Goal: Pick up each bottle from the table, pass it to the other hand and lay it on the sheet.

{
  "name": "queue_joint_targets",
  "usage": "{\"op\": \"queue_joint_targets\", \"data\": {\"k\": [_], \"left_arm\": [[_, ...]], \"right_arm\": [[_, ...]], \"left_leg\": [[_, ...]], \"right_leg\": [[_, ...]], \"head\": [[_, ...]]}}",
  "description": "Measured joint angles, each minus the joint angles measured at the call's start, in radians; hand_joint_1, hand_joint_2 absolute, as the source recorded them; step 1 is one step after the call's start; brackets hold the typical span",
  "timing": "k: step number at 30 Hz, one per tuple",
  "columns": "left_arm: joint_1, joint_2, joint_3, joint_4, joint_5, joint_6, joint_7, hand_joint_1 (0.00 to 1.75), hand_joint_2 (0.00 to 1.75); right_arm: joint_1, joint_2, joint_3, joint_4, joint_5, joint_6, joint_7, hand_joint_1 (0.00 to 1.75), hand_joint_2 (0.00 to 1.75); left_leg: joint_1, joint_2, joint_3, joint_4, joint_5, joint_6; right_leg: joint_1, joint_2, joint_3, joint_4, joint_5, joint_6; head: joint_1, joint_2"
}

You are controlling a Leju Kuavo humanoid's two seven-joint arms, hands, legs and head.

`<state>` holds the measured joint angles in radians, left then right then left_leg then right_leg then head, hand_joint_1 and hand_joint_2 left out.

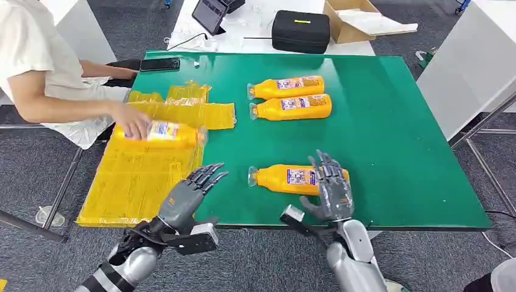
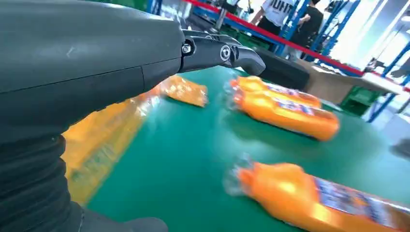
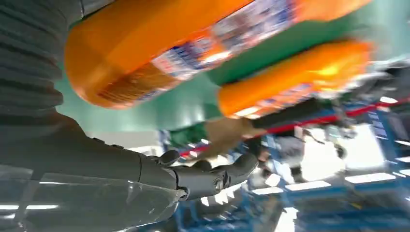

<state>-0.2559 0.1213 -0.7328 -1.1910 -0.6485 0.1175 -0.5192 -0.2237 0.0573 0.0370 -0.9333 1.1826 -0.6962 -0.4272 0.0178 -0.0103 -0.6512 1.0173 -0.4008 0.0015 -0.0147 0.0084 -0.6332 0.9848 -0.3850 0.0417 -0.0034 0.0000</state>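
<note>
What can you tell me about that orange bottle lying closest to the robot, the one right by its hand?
The nearest orange bottle lies on its side on the green table, near the front edge, with its clear cap end toward the yellow sheet. It looks like plastic filled with orange liquid, with a blue and white label around the middle. The robot's right hand is over its base end, fingers spread across it; whether they actually touch it is unclear. It lies apart from the two other bottles farther back.
</note>
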Motion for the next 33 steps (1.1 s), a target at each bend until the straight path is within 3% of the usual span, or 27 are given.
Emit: {"op": "queue_joint_targets", "data": {"k": [8,13,20,29,33], "left_arm": [[0.025,-0.050,0.007,0.003,-0.003,0.055,0.010,0.00,1.75],[0.027,-0.073,0.020,0.008,-0.004,0.060,0.020,0.00,1.75],[0.028,-0.089,0.024,0.018,-0.005,0.060,0.021,0.00,1.75],[0.028,-0.095,0.024,0.025,-0.005,0.060,0.021,0.00,1.75],[0.028,-0.097,0.024,0.027,-0.009,0.060,0.021,0.00,1.75]], "right_arm": [[-0.051,-0.032,0.007,0.128,-0.050,0.012,0.016,0.00,1.75],[-0.058,-0.050,0.042,0.154,-0.033,0.024,0.079,0.00,1.75],[-0.100,-0.076,0.086,0.196,-0.017,0.112,0.159,0.00,1.75],[-0.128,-0.092,0.111,0.227,-0.014,0.121,0.167,0.00,1.75],[-0.148,-0.095,0.123,0.240,0.008,0.160,0.219,0.00,1.75]], "left_leg": [[0.002,0.000,0.000,0.000,0.000,0.000],[0.002,0.000,0.000,0.000,0.000,0.000],[0.002,0.000,0.000,0.000,0.000,0.000],[0.002,0.001,0.001,0.000,0.000,0.000],[0.002,0.001,0.002,0.000,0.000,0.000]], "right_leg": [[0.002,0.000,0.000,0.000,0.000,0.000],[0.002,0.000,0.000,0.000,0.000,0.000],[0.001,0.000,0.000,0.000,0.000,0.000],[0.002,0.000,0.001,0.000,0.000,0.000],[0.002,0.000,0.001,0.000,0.000,0.000]], "head": [[-0.001,0.000],[0.000,0.000],[-0.001,0.000],[-0.001,0.000],[0.000,0.000]]}}
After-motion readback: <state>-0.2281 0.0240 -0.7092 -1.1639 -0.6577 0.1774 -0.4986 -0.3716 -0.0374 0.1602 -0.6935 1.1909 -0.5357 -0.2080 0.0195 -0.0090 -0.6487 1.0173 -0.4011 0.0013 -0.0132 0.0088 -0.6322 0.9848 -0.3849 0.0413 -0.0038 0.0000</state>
